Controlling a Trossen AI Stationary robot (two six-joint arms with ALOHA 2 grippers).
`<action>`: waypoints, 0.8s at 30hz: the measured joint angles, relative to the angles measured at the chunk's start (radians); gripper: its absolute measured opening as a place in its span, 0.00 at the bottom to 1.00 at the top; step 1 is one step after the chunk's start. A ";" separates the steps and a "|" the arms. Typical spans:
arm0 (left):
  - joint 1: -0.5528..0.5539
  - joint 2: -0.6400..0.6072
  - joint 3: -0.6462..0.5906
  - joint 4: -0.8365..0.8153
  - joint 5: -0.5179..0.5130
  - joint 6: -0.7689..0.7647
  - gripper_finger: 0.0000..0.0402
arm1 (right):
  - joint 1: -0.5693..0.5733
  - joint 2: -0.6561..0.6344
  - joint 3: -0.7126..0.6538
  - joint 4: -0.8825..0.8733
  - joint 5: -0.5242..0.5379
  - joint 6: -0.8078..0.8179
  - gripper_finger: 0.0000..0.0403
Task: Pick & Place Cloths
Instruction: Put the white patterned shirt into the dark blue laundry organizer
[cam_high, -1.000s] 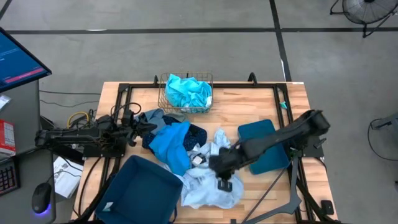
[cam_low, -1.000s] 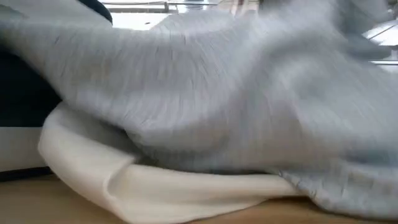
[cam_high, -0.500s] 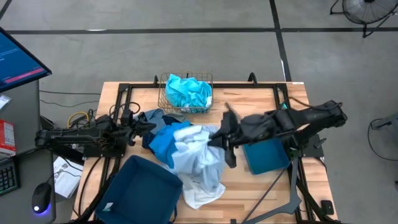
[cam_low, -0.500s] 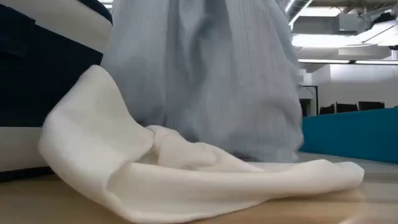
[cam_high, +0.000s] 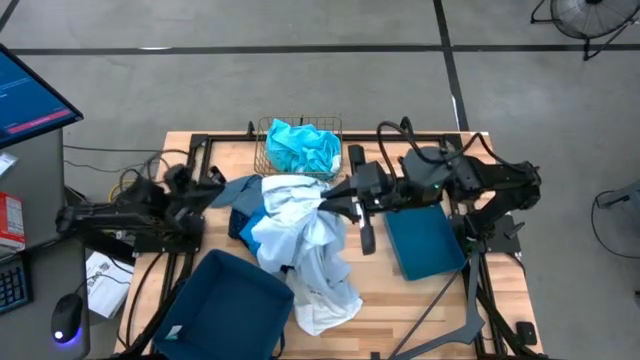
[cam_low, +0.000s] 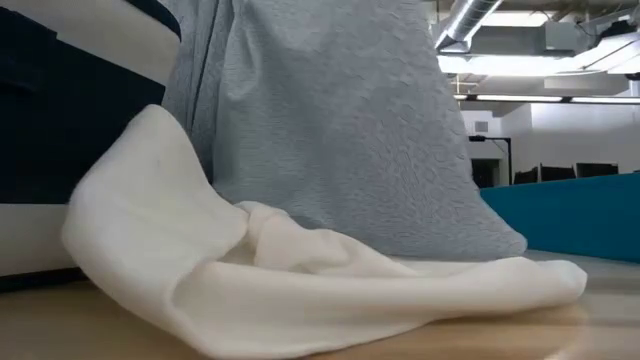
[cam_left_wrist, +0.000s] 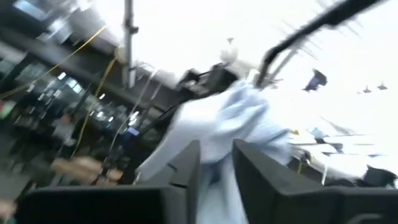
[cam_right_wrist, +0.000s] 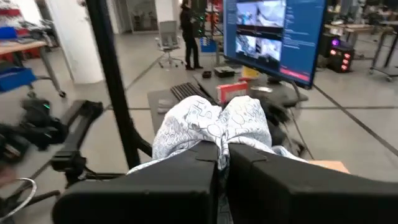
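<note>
My right gripper (cam_high: 335, 203) hangs high over the table's middle, pointing level toward the left edge, shut on a pale grey-blue cloth (cam_high: 300, 235). That cloth drapes down over the pile and fills the upper middle of the low view (cam_low: 340, 130). A white cloth (cam_low: 300, 290) lies on the table in front of it. A bright blue cloth (cam_high: 262, 232) and a grey-blue one (cam_high: 238, 187) lie in the pile underneath. A turquoise cloth (cam_high: 302, 146) sits in the gold wire basket (cam_high: 265, 150). My left gripper (cam_high: 212, 186) is raised at the pile's left side, open, tipped upward, nothing between its fingers (cam_left_wrist: 186, 171). My right gripper pinches a bunched fold of the pale cloth's upper part (cam_right_wrist: 217, 124) between its two fingers, several layers together. The fingers come at it level from the table's right. The cloth hangs below them, and its lower end (cam_high: 325, 295) lies on the table.
One dark teal bin (cam_high: 235, 305) stands at the near left and another (cam_high: 425, 235) at the right, under my right arm. The black frame rails (cam_high: 200, 150) run along the table's edges. A desk with a monitor (cam_high: 30, 90) stands off the left side.
My right gripper has risen high and gone toward the far edge, turning from pointing down to level. It has drawn the pale cloth up off the table, whose lower end has stayed down. My left gripper has risen and tipped upward.
</note>
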 joint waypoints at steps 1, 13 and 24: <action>-0.008 0.017 0.037 0.000 0.020 0.028 0.25 | -0.009 0.004 0.007 -0.010 0.000 0.000 0.00; -0.083 0.389 0.464 -0.514 0.126 0.444 0.76 | -0.101 -0.011 0.014 -0.028 0.000 0.003 0.00; -0.082 0.738 0.496 -0.643 -0.099 0.459 0.89 | -0.099 -0.008 0.014 -0.039 0.004 0.003 0.00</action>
